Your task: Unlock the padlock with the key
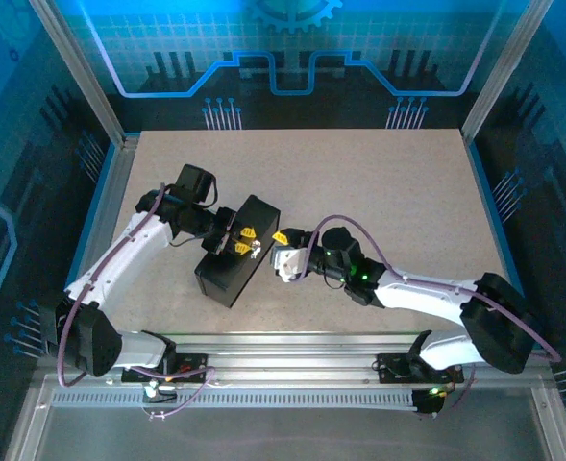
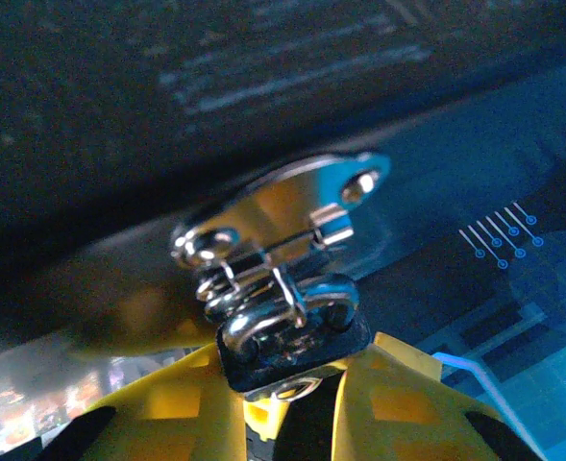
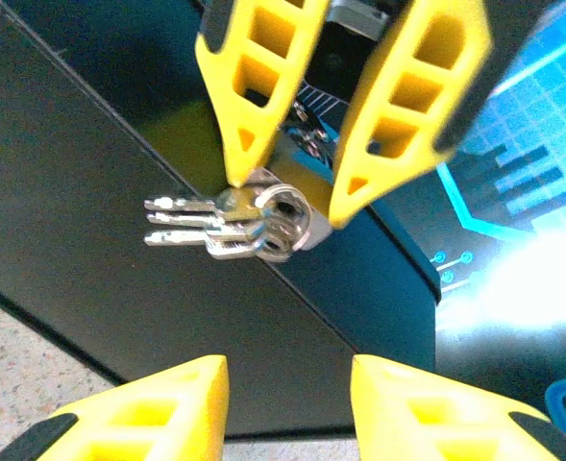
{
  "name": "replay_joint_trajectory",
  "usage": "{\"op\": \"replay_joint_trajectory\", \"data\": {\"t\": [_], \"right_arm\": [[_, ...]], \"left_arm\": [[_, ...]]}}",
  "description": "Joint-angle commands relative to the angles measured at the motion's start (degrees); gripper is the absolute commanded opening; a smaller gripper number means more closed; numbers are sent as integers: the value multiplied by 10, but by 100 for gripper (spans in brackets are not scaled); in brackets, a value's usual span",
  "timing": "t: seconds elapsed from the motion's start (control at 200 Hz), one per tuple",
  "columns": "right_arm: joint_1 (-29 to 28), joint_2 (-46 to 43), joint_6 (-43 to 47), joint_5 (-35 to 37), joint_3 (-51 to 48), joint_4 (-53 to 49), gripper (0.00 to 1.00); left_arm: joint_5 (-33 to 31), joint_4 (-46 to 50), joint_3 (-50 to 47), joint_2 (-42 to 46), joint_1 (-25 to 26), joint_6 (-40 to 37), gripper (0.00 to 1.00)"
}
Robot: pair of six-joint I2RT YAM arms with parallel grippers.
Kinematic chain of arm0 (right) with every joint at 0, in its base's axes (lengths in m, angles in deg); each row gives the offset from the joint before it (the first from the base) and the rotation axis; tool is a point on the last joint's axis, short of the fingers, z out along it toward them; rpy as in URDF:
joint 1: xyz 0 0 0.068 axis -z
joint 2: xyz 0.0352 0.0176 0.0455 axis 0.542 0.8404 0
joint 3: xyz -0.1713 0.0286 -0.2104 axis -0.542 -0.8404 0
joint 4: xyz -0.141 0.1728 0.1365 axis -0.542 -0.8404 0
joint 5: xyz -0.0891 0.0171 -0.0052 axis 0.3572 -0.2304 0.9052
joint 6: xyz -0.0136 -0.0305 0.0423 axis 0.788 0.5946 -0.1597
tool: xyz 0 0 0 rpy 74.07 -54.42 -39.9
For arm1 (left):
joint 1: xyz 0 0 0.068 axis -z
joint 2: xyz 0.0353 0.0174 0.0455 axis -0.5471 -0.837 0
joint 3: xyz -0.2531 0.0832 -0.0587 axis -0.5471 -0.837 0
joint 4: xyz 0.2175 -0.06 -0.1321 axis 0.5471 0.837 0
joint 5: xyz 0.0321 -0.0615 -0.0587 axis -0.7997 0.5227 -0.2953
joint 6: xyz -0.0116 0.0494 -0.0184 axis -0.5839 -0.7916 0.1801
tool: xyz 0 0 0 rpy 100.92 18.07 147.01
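The padlock (image 2: 292, 338) has a dark body and a chrome shackle that passes through the shiny hasp (image 2: 283, 206) of the black box (image 1: 236, 252). My left gripper (image 2: 292, 375) is shut on the padlock body from both sides. In the right wrist view the left gripper's yellow fingers (image 3: 254, 86) come down from the top onto the padlock (image 3: 290, 216). The key (image 3: 191, 226) is one of a small silvery bunch sticking out to the left at the padlock's base. My right gripper (image 3: 287, 370) stands open just short of the bunch, with nothing between its fingers.
The black box lies at an angle on the speckled table (image 1: 379, 182), between the two arms. Metal frame posts (image 1: 81, 67) and blue printed walls enclose the table. My left gripper (image 1: 244, 240) and right gripper (image 1: 277, 248) meet at the box's right side.
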Motion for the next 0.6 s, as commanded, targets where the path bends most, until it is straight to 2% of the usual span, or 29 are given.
{"op": "replay_joint_trajectory", "data": {"t": [0.0,0.405,0.475,0.595], "right_arm": [[-13,20,60,14,19,44,38],[-28,52,60,11,50,63,31],[-17,50,50,18,47,61,32],[21,11,-15,-11,29,38,33]], "left_arm": [[33,0,14,25,-6,-10,0],[30,5,10,31,-6,-9,0],[30,5,7,32,-7,-10,0],[30,2,11,40,-19,-14,0]]}}
